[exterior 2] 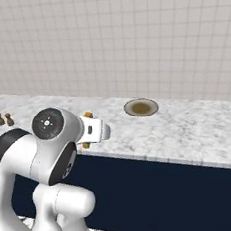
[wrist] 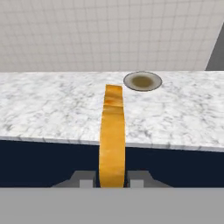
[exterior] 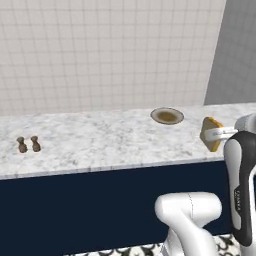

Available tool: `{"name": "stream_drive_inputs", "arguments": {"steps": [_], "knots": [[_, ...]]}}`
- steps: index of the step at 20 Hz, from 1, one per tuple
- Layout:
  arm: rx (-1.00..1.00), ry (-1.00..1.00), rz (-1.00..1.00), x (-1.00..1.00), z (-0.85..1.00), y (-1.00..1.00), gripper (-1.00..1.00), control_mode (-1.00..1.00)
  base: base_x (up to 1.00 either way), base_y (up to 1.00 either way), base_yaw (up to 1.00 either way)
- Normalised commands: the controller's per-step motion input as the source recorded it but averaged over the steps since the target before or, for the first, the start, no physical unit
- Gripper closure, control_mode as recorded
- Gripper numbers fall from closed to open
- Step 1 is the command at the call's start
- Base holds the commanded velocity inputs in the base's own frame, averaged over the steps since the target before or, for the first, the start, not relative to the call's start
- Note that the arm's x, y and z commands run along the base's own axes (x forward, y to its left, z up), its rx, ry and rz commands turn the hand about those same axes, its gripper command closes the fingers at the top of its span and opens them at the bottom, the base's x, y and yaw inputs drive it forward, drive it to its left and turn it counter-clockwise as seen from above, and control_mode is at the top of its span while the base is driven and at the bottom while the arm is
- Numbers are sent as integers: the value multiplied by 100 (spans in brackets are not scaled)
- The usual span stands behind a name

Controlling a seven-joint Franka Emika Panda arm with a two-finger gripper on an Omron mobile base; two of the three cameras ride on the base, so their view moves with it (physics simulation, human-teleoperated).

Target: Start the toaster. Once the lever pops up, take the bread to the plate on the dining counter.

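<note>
The bread (wrist: pixel 112 135), a squarish pale yellow slice with a darker tan crust, is held edge-on and upright in the two-finger gripper (wrist: pixel 112 181), whose jaws are closed against its two faces, above the near edge of the long white-grey marbled dining counter (exterior: pixel 100 140) with its plain dark navy front. The round shallow greyish-tan plate (exterior: pixel 167 116) sits farther back on that counter near the tiled wall, well apart from the slice. Two small brown shakers (exterior: pixel 28 144) stand side by side toward the counter's left end.

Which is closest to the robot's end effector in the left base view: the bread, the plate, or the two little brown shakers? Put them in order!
1. The bread: held in the end effector, at the right.
2. The plate: farther back on the dining counter, slightly left.
3. The two brown shakers: far left.
</note>
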Motion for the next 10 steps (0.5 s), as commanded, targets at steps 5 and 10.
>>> {"name": "stream_drive_inputs", "arguments": {"steps": [5, 10], "knots": [[0, 0, 0, 0, 0, 0, 100, 100, 54, -30, 0], [0, 0, 0, 0, 0, 0, 100, 100, 70, -5, 0]]}}
